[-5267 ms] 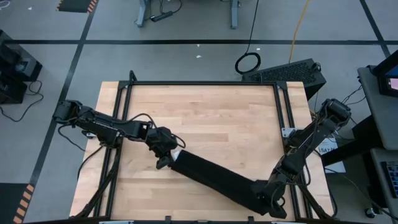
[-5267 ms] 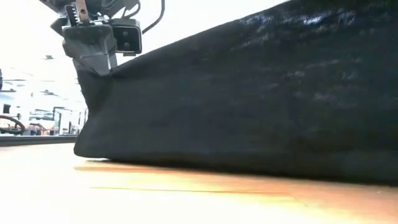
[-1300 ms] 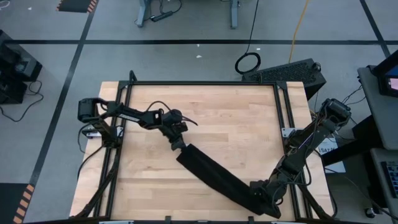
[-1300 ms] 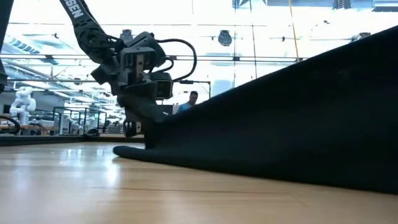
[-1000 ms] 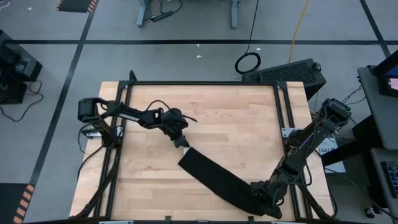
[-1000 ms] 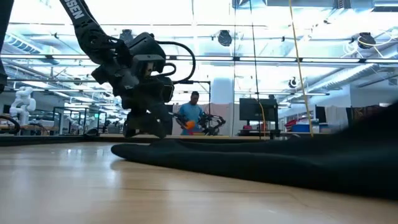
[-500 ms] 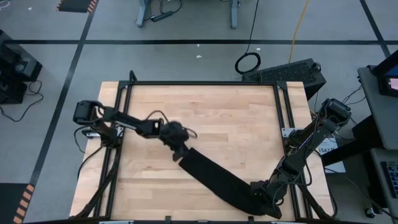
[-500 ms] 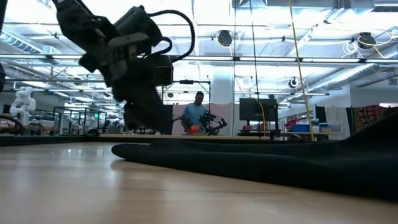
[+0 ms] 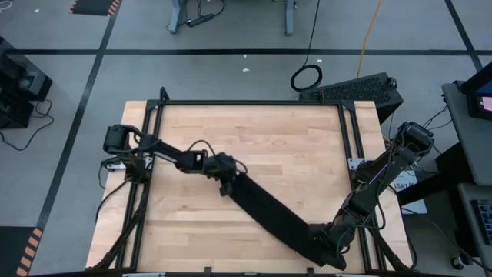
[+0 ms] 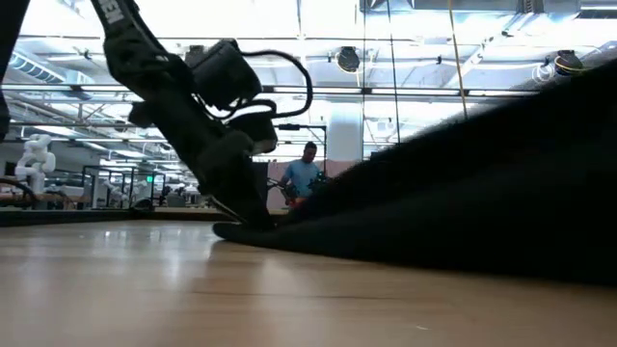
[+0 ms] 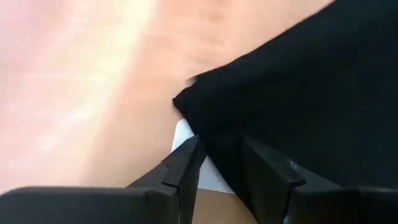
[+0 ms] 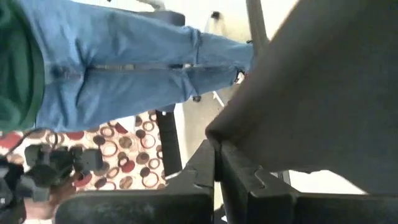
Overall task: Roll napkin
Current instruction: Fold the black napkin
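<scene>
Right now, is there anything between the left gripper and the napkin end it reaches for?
Nothing visible. The left gripper already has its fingers around the napkin end; only bare table surrounds it.

Left gripper (image 9: 227,187) back on napkin (image 9: 269,211) end, cloth there still on the table.

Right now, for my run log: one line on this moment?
napkin: stretched between arms | left fingers: closing on its end | right fingers: shut on other end

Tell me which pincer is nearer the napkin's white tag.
Left. The left pincer straddles the napkin edge right at the white tag; the right pincer grips the opposite end.
</scene>
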Motion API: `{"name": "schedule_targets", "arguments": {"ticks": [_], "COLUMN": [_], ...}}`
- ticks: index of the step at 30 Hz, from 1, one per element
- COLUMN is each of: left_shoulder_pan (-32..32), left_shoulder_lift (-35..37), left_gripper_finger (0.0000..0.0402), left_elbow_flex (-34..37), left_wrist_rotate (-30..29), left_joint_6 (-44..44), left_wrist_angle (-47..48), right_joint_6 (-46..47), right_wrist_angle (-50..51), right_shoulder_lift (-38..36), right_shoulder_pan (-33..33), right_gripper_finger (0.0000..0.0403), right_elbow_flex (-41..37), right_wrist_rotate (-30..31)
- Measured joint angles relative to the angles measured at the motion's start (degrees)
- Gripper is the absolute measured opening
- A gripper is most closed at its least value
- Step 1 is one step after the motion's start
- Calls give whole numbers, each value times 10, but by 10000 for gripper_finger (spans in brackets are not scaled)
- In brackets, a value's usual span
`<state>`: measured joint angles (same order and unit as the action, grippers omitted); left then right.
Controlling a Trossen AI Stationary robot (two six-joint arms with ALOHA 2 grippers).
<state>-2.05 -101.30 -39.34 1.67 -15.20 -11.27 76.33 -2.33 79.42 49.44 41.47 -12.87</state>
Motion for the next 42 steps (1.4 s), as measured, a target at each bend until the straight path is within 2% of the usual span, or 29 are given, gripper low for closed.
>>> {"name": "schedule_targets", "arguments": {"ticks": [4,8,12,18,24,27,32,38,42], "left_shoulder_pan": [-60,-114,-139,-138,-97,-63,-32,-52,-82], "left_shoulder_lift": [7,19,37,62,72,61,40,2,-5], "left_gripper_finger": [125,125,125,125,125,125,125,124,124], "left_elbow_flex": [-1,-15,-44,-70,-70,-70,-70,-72,-73], "left_wrist_rotate": [-4,41,73,84,137,138,72,64,67], "left_joint_6": [32,51,50,38,25,53,126,210,274], "left_wrist_angle": [1,24,84,190,191,173,140,138,132], "right_joint_6": [36,76,85,78,71,73,108,157,189], "right_wrist_angle": [3,1,2,4,4,4,-1,-30,-50], "right_shoulder_lift": [0,0,0,0,0,0,0,0,0], "right_shoulder_pan": [-8,-30,-64,-98,-105,-104,-105,-105,-105], "right_gripper_finger": [0,0,0,0,0,0,0,0,0], "right_elbow_flex": [0,0,0,0,0,0,0,0,0], "right_wrist_rotate": [39,87,95,98,98,98,98,106,151]}}
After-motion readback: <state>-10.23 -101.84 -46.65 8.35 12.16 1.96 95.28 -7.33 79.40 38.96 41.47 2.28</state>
